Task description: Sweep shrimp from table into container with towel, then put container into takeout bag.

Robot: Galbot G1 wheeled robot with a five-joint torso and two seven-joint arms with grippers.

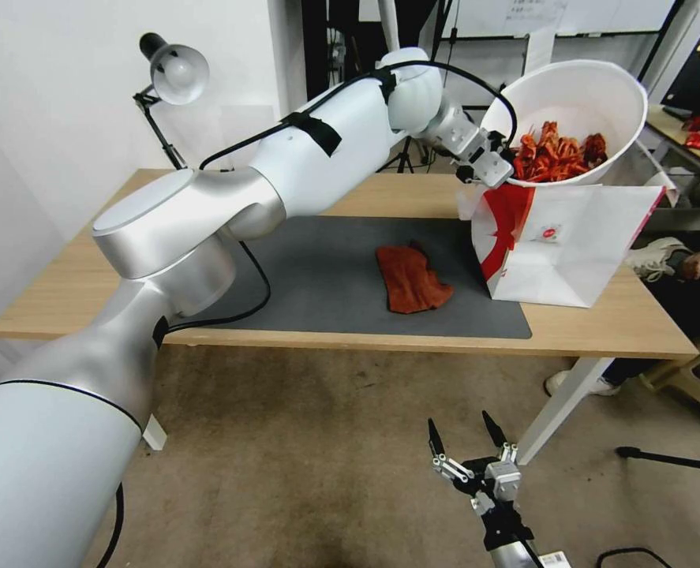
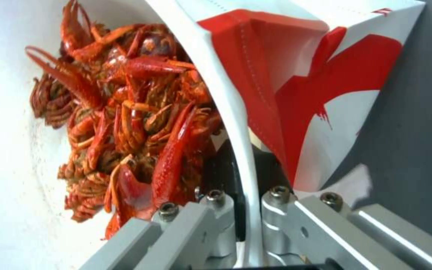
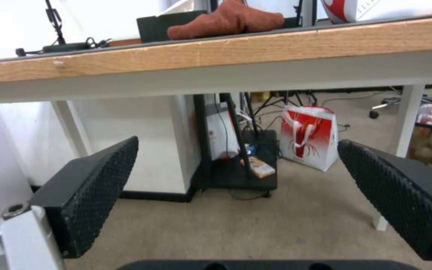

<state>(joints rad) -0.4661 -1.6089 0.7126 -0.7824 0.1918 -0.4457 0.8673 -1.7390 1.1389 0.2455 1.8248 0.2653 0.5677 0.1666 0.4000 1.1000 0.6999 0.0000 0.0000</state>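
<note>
My left gripper [image 1: 488, 166] is shut on the near rim of the white container [image 1: 586, 95] and holds it tilted in the air, right over the open top of the takeout bag [image 1: 570, 252]. The red-orange shrimp [image 1: 559, 154] lie heaped inside the bowl. In the left wrist view the rim [image 2: 226, 97] runs between the two fingers [image 2: 281, 221], with shrimp [image 2: 126, 123] on one side and the bag's red panel [image 2: 336, 93] on the other. The rust-red towel [image 1: 411, 278] lies crumpled on the dark mat [image 1: 326, 268]. My right gripper [image 1: 466, 438] hangs open below the table [image 1: 73, 276].
A desk lamp [image 1: 172, 71] stands at the table's far left corner. In the right wrist view the table edge [image 3: 226, 52] is above the open pads [image 3: 96, 180], the towel [image 3: 226, 20] sits on top, and a second red-and-white bag [image 3: 308, 137] stands on the floor beyond.
</note>
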